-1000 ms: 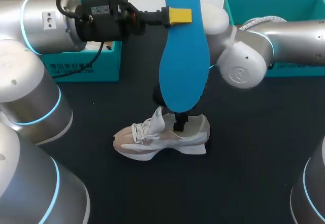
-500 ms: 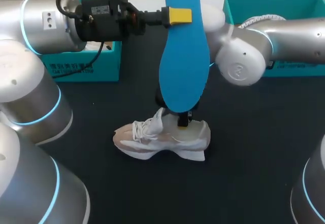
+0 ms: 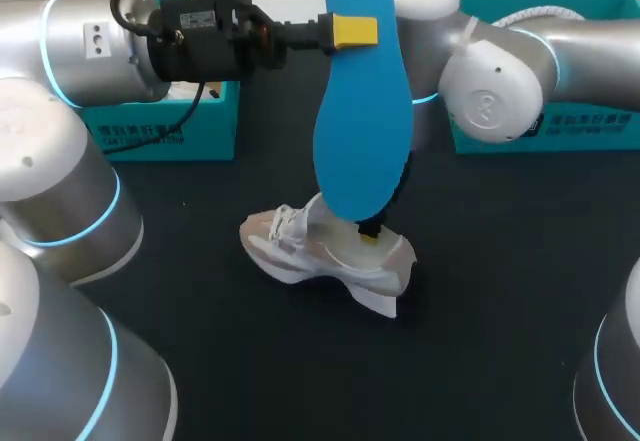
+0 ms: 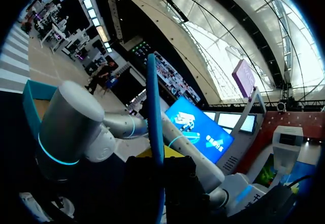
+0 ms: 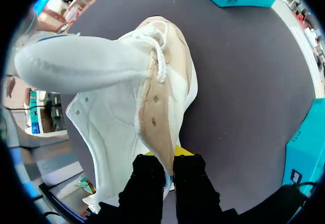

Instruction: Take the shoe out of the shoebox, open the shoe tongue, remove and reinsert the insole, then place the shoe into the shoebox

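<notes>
My left gripper (image 3: 352, 31) is shut on the heel end of a blue insole (image 3: 362, 121), which hangs upright high above the table. In the left wrist view the insole (image 4: 154, 107) shows edge-on between the fingers. Below it, a white and beige shoe (image 3: 325, 256) tilts with its toe toward the left. My right gripper (image 3: 368, 231) is shut on the shoe's collar edge near the heel. In the right wrist view the shoe's side wall (image 5: 157, 117) is pinched between the black fingers of the right gripper (image 5: 165, 169), laces ahead.
A teal shoebox (image 3: 160, 126) stands at the back left, behind my left arm. Another teal box (image 3: 540, 21) sits at the back right under my right arm. The dark tabletop (image 3: 480, 311) lies open around the shoe.
My right gripper has shut on the shoe's collar and tipped the shoe, so its toe shifted right. The right arm has moved back. The left arm and insole stayed still.
</notes>
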Robot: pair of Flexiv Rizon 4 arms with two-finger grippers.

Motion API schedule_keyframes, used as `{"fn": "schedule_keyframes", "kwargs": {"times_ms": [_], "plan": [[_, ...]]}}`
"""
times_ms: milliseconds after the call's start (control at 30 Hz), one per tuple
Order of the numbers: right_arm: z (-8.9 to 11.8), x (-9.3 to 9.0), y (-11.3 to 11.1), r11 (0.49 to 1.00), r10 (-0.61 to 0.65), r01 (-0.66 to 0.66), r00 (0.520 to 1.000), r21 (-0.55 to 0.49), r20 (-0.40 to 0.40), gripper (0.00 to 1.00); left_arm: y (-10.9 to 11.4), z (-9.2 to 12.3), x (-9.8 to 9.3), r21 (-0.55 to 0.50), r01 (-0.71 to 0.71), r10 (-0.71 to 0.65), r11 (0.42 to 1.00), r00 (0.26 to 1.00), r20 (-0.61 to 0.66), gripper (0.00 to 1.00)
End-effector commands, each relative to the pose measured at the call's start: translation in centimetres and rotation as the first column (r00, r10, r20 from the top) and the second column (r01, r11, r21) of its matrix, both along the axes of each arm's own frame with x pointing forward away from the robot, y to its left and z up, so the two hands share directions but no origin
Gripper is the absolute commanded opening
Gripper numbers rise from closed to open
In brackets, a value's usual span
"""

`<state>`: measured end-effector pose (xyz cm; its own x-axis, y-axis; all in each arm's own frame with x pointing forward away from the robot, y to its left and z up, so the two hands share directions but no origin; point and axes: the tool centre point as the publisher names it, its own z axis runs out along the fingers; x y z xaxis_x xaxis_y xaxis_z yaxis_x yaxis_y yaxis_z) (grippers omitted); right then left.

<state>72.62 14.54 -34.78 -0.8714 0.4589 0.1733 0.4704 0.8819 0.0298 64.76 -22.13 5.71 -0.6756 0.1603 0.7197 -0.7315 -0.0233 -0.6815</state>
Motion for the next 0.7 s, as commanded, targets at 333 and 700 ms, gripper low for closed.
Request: {"fn": "schedule_keyframes", "kwargs": {"times_ms": [333,700], "plan": [[1.9,-2.0,-2.1,0.884,-0.312,0.275,0.95,0.379,0.037,0.0,0.0,-0.1,-0.1,0.0,0.0,0.0,1.0,1.0,0.0,0.0],[1.9,-2.0,-2.0,0.853,-0.386,0.334,0.921,0.4,0.055,0.0,0.0,-0.1,-0.1,0.0,0.0,0.0,1.0,1.0,0.0,0.0]]}}
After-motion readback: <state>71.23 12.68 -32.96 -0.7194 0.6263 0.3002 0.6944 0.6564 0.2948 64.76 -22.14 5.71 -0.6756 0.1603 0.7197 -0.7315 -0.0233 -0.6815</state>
